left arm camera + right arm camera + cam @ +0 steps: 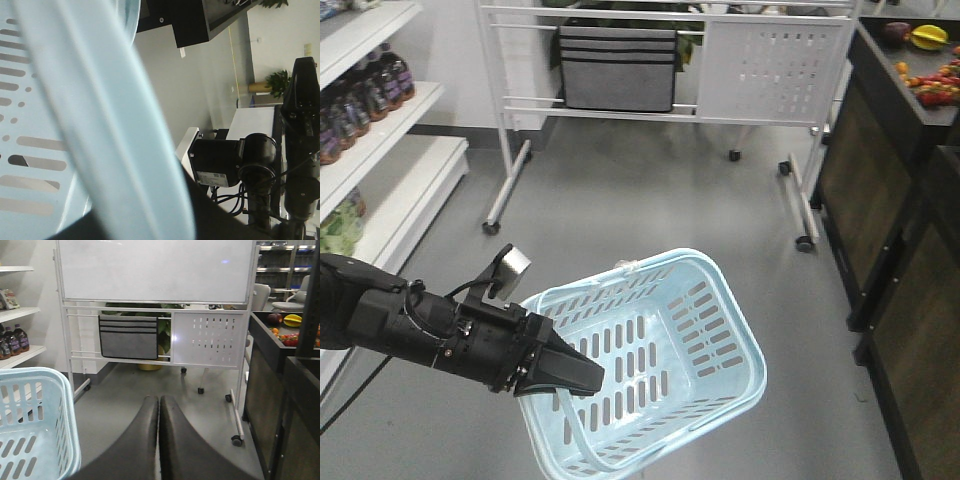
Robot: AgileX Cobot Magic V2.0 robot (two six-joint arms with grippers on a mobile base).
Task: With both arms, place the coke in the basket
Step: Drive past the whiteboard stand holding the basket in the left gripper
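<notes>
Front: left claw point(588, 378) closed on near-left rim of basket point(720, 330), which hangs tilted above floor point(640, 190). Basket bare, coke not in view.
Left wrist: basket rim close across view.
Right wrist: right claw point(159, 405) pressed shut, empty; basket low left of it.

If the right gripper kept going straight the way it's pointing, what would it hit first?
Nothing close: the shut right gripper points over the floor toward the wheeled whiteboard stand, though depth is unclear. The basket lies off to its left.
</notes>
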